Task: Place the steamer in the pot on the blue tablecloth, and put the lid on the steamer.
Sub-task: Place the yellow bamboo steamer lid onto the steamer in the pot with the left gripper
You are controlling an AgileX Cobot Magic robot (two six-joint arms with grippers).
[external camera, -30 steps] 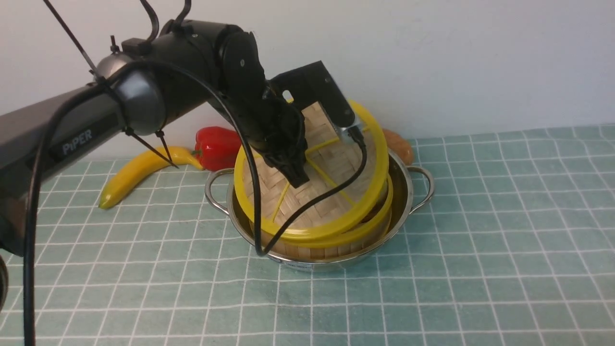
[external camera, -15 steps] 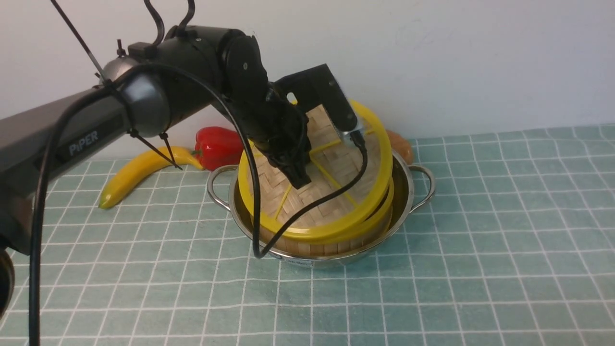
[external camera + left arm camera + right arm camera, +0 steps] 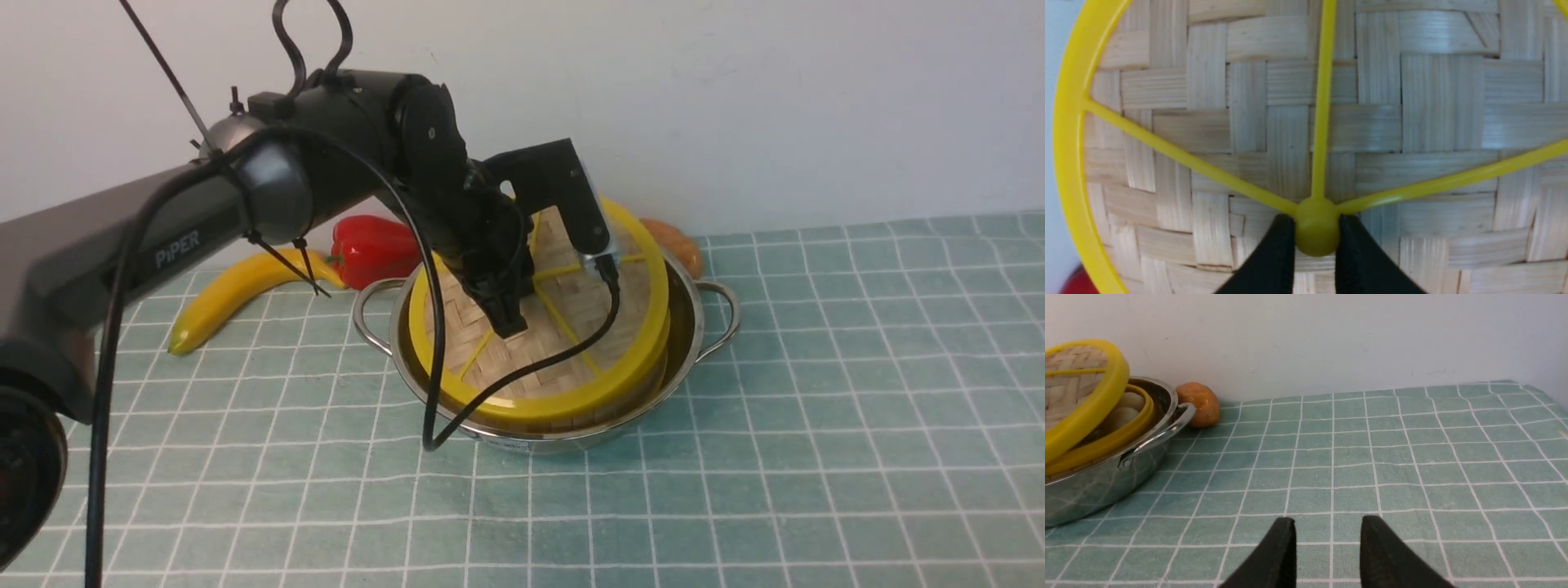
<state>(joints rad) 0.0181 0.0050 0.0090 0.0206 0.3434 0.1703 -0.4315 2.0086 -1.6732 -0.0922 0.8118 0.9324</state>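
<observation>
A: White wall behind, blue tablecloth [image 3: 816, 408] spread across the desk. What's the left tool [image 3: 1316, 228] got?
B: It's pinched on the yellow hub of the lid [image 3: 563, 359], jaws partly closed around it.
A: And the lid itself?
B: Tilted, right under that tool, over the steamer [image 3: 1110, 443] sitting inside the pot [image 3: 694, 327]. Near edge is down at the steamer's rim, far edge raised.
A: Right tool [image 3: 1329, 535]?
B: Partly open, holding nothing, low over the cloth, the pot well clear of it.

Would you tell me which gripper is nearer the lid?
Left. The left gripper grips the lid at its hub; the right gripper is open over the tablecloth, apart.
</observation>
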